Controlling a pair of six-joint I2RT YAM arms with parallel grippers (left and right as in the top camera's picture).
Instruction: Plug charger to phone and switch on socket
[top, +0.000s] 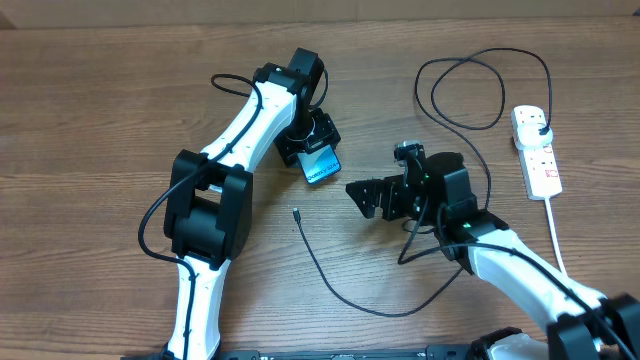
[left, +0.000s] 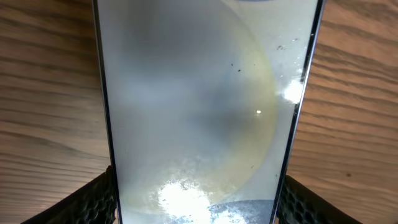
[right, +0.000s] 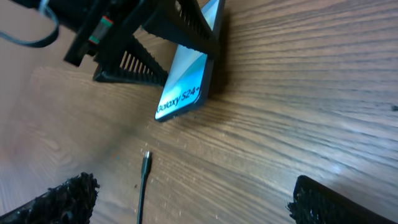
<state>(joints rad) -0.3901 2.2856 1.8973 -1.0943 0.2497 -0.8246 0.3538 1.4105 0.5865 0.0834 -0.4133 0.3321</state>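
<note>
The phone (top: 321, 165) has a lit blue-white screen with small dark text. My left gripper (top: 312, 140) is shut on its sides; the phone fills the left wrist view (left: 199, 106) between the two black fingers. In the right wrist view the phone (right: 183, 93) is tilted, its lower edge on the wood. The charger's connector tip (top: 297, 213) lies loose on the table below the phone, and it also shows in the right wrist view (right: 146, 163). Its thin black cable loops right to a black plug (top: 538, 125) in the white socket strip (top: 536, 150). My right gripper (top: 368, 197) is open and empty, right of the tip.
The socket strip's thick white cord (top: 556, 235) runs down the right side of the table. The black cable makes a large loop (top: 470, 90) at the back right and a curve (top: 380, 305) near the front, under the right arm.
</note>
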